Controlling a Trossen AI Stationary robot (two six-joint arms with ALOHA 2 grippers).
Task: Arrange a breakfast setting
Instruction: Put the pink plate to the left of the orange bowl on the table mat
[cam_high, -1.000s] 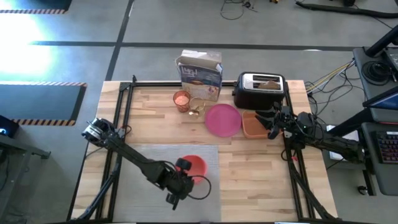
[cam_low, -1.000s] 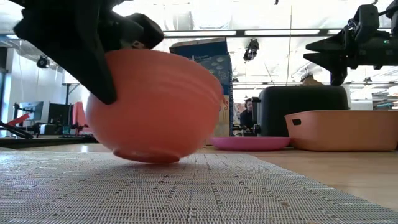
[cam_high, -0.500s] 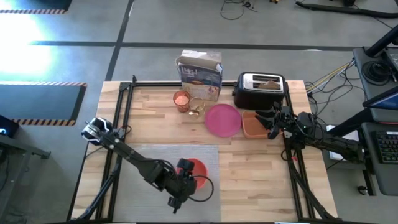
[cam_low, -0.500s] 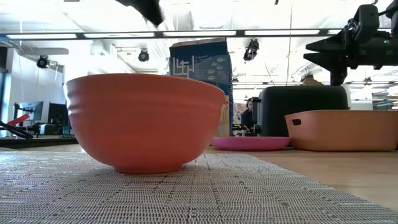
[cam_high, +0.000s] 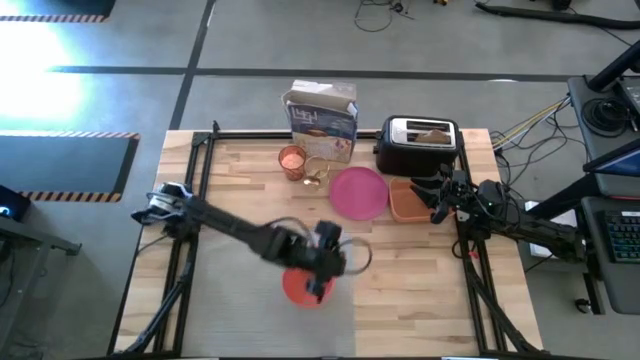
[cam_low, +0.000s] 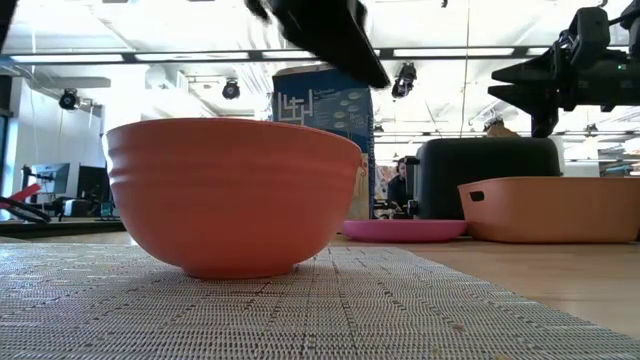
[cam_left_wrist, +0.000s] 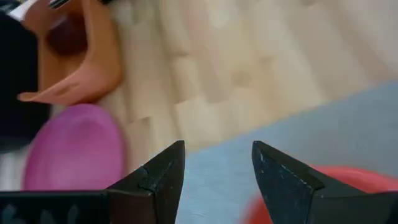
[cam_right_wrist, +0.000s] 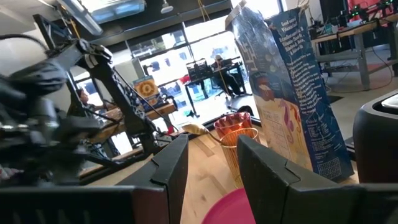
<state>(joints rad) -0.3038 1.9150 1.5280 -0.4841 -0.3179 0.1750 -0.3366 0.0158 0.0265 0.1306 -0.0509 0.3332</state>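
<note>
The orange bowl (cam_high: 297, 287) (cam_low: 232, 195) stands upright on its base on the grey placemat (cam_high: 240, 290) (cam_low: 330, 310). My left gripper (cam_high: 326, 266) (cam_left_wrist: 217, 163) hovers open above the bowl's far right side, tilted down toward the pink plate (cam_high: 358, 192) (cam_left_wrist: 73, 152), and holds nothing. My right gripper (cam_high: 440, 207) (cam_right_wrist: 211, 163) waits open, raised at the table's right by the orange tray (cam_high: 408, 201). The orange cup (cam_high: 292, 160) and the clear glass (cam_high: 316, 170) stand at the back. A dark red apple (cam_left_wrist: 64, 37) lies in the tray.
A cereal box (cam_high: 321, 113) and the black-and-silver toaster (cam_high: 418, 145), with toast (cam_high: 432, 133) in a slot, stand along the far edge. Bare wood lies right of the placemat, between it and the plate. People sit in the room beyond the table.
My left gripper has let go of the bowl's rim, risen, and swung toward the far right, toward the pink plate. The bowl, tilted a second ago, has settled flat on its base on the placemat and has stayed there since.
</note>
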